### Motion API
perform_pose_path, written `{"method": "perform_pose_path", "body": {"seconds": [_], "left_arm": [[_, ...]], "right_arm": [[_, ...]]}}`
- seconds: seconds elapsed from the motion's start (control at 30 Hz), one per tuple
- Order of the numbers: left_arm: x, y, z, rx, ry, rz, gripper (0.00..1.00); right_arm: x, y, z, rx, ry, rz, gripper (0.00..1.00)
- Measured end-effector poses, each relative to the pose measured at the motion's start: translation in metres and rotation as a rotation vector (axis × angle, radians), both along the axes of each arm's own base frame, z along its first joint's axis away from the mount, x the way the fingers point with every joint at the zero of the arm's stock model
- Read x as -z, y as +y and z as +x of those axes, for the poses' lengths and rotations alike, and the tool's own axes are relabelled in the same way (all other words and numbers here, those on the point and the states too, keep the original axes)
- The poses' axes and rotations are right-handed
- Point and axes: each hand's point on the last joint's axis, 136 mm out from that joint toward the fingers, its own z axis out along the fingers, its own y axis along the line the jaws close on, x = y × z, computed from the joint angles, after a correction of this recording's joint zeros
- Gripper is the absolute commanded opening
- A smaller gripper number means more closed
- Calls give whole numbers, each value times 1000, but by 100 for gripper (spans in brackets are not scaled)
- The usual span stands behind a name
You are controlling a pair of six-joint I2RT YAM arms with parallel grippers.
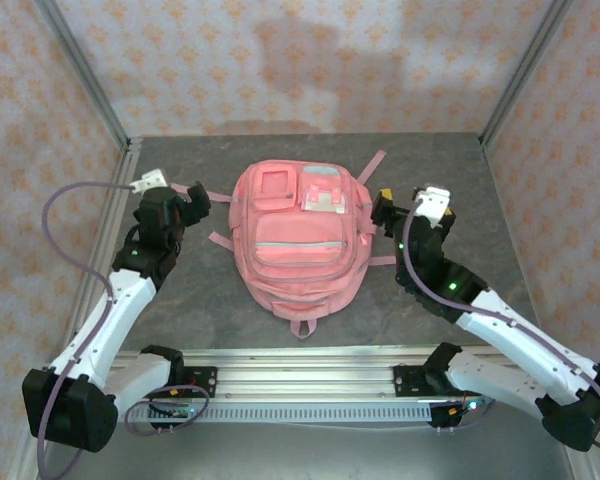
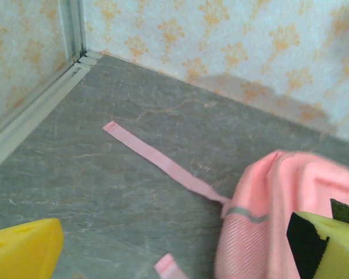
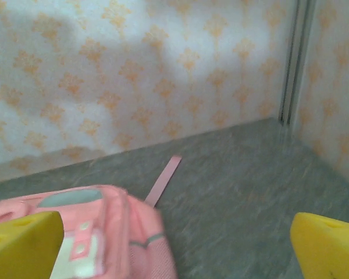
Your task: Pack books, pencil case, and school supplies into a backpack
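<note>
Both gaping wide, left pincer [image 1: 192, 203] and right pincer [image 1: 385, 210] flank the backpack [image 1: 295, 250], contents hidden.

The backpack [image 3: 141, 232] is blurred and cropped below.

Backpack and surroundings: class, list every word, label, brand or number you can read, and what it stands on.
No readable text anywhere.
On the backpack, the pale blue patch and white clasp are too small and blurred to show any print.

You get soft, even light; a faint shadow smudges the back wall [image 1: 310, 50], and the backpack [image 3: 141, 235] blurs in both wrist views.
</note>
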Motion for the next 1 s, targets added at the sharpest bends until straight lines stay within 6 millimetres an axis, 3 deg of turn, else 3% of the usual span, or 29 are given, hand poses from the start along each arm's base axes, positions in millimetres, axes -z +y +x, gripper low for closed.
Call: {"method": "perform_pose_path", "body": {"seconds": [0.13, 0.23, 0.33, 0.5, 0.63, 0.73, 0.77, 0.87, 1.0], "left_arm": [[48, 1, 3, 81, 99, 113, 100], [79, 8, -9, 89, 132, 154, 100], [96, 9, -7, 97, 158, 181, 100], [123, 13, 5, 75, 174, 197, 100], [149, 15, 1, 73, 194, 209, 100], [147, 14, 5, 77, 149, 222, 100], [144, 13, 8, 82, 133, 227, 100], [140, 10, 22, 99, 72, 244, 100], [163, 6, 24, 142, 89, 256, 100]], "right_arm": [[48, -12, 17, -40, 35, -153, 100], [85, -47, 24, 34, 74, -141, 100], [106, -81, 29, 110, 105, -122, 100], [128, -106, 36, 160, 140, -104, 100], [171, -133, 26, 224, 180, -59, 100], [211, -136, 16, 207, 255, -55, 100], [216, -134, 17, 192, 257, -48, 100], [218, -126, 27, 145, 205, -23, 100], [220, -114, 42, 64, 167, -11, 100]]}}
